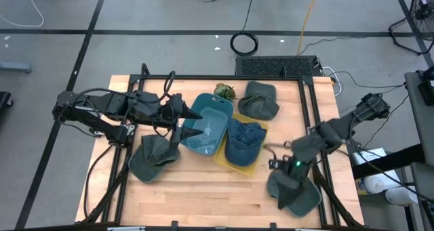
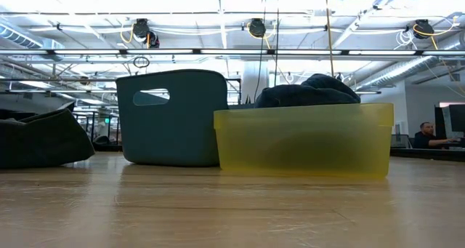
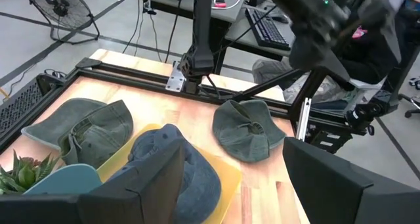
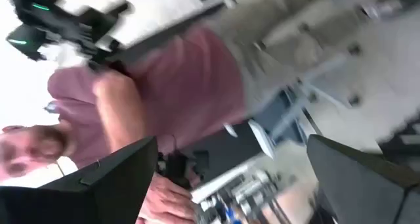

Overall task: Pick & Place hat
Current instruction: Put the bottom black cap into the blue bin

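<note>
From where I stand the yellow bin (image 1: pixel 252 164) is the anchor; a blue denim hat (image 1: pixel 243 140) lies inside it, heaped above its rim; the teal bin (image 1: pixel 209 126) touches its left side. The left hand (image 1: pixel 182 110) hangs over that teal bin, fingers spread, pinching nothing; a green hat (image 1: pixel 152 156) rests on the wooden surface (image 1: pixel 203 197) farther left. Another green hat (image 1: pixel 260 99) sits just behind the yellow bin — a third (image 1: pixel 293 189) lies to its right, under the right hand (image 1: pixel 277 156), fingers spread wide.
</note>
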